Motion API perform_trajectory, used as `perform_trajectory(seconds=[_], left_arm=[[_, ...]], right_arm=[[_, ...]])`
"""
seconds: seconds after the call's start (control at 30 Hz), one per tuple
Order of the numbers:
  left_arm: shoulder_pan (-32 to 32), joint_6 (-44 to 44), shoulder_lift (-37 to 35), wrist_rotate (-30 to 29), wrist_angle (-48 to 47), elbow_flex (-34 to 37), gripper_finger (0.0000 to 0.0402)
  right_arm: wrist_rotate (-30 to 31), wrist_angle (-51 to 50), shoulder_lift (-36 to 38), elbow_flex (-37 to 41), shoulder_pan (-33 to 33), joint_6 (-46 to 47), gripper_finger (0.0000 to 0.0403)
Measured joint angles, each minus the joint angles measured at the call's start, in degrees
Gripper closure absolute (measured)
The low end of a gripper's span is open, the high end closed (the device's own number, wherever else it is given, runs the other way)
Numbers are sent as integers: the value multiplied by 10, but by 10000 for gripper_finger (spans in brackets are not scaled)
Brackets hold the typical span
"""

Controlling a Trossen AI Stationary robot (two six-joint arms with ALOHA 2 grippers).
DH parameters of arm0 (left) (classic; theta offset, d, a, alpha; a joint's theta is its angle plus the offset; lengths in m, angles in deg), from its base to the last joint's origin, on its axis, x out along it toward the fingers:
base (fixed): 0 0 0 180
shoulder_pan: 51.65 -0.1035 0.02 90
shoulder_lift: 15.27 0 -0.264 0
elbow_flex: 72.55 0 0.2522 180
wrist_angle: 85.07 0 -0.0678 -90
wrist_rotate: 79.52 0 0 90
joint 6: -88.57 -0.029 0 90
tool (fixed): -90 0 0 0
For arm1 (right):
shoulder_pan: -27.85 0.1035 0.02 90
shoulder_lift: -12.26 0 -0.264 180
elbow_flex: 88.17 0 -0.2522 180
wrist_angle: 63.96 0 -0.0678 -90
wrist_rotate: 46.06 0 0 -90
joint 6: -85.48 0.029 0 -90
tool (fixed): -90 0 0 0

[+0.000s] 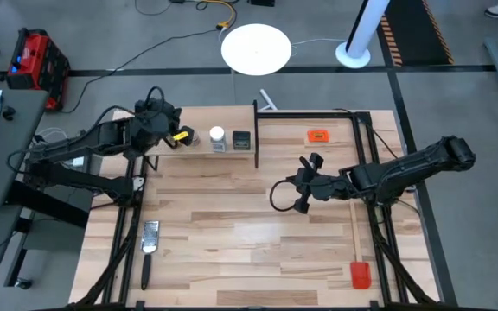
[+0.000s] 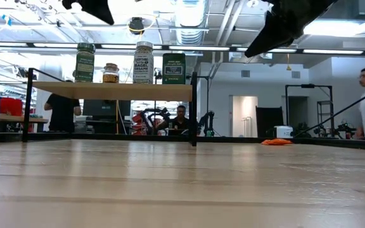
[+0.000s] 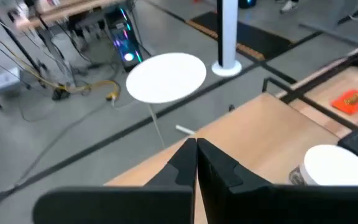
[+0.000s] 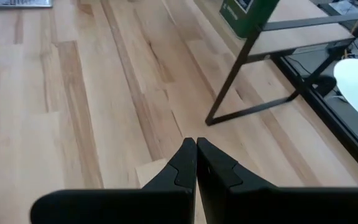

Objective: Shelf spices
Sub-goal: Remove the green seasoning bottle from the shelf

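The shelf (image 2: pixel 113 91), a light-wood plank on a thin black frame, stands at the far left part of the table (image 1: pixel 258 233), and all four spices sit in a row on top of it. In the low view they read, from left to right, as the green-lidded jar (image 2: pixel 85 62), the small brownish jar (image 2: pixel 111 73), the clear jar with white lid (image 2: pixel 143 62) and the dark green-black tin (image 2: pixel 173 68). The left gripper (image 1: pixel 156 115) hangs above the left end of the shelf with its jaws clenched on nothing; in its own wrist view the two dark fingers (image 3: pixel 213 165) meet tip to tip, and the white lid lies off to one side of them, not between them. The right gripper (image 1: pixel 303 184) hovers over the middle of the table, well apart from the shelf, its jaws likewise pressed together and empty; its wrist view shows the fingers (image 4: pixel 213 163) closed over bare wood, with the shelf's black leg and the tin ahead of them. A flat orange tag (image 1: pixel 318 136) lies near the far right edge, a red-headed spatula (image 1: pixel 360 273) along the right side, and a grater (image 1: pixel 150 237) near the left front.
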Motion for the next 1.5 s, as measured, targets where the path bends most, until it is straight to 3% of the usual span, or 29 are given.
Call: perform_trajectory(seconds=[0.37,0.8,1.07,1.3,1.5], left_arm=[[-93,2,25,105,-43,0,401],[-157,-8,55,107,-75,0,401],[-169,-3,55,110,-102,0,401],[-168,-2,55,174,-127,0,401],[-168,2,54,184,-149,-2,401]], right_arm=[[2,12,0,0,-1,-1,388],[2,11,0,0,-1,-1,388],[2,10,0,0,-1,-1,388],[2,10,0,0,-1,-1,388],[2,10,0,0,-1,-1,388]])
